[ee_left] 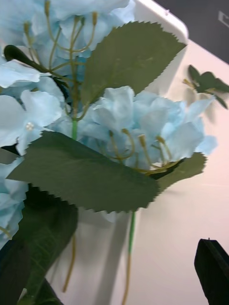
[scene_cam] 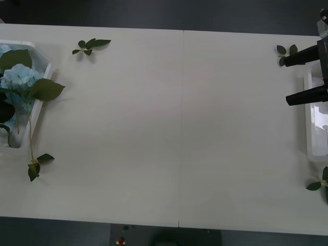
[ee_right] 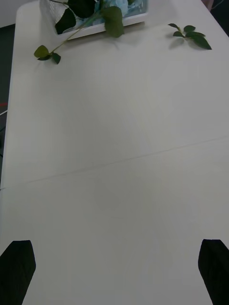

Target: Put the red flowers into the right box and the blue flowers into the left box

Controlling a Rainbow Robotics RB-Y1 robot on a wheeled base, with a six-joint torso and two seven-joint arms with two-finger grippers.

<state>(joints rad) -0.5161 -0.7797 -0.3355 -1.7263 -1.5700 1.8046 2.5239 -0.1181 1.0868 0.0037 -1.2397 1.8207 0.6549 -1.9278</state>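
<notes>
**Blue flowers piled in the left box, right end effector open over the right box**

The white surface [scene_cam: 174, 128] spans the front view, bare across its middle with a thin seam running front to back.

The left box [scene_cam: 45, 82] sits at the surface's left edge, a white tray partly cut off by the frame. The blue flowers [scene_cam: 19, 77] lie heaped in it, pale-blue heads and broad green leaves crowding together. One long stem hangs over the box's near rim and ends on the surface in a small cluster of leaves [scene_cam: 37, 165]. In the left wrist view the blooms [ee_left: 143, 128] and serrated leaves sit very close to the camera, with the tray's white rim behind them.

The right box [scene_cam: 310, 120] stands at the surface's right edge, only its left rim and part of its pale floor in view. No red blooms can be made out in it from here.

The right end effector [scene_cam: 296, 79] hangs above the far end of the right box, its two black fingers pointing left and spread well apart, holding nothing. The left end effector [ee_left: 114, 274] hovers just above the blue flowers, one dark finger [ee_left: 214, 267] at each corner, so it too stands apart.

Loose leaf sprigs lie scattered: one at the far left [scene_cam: 91, 46], one at the far right [scene_cam: 286, 51], one near the right box's front corner [scene_cam: 318, 184].
</notes>
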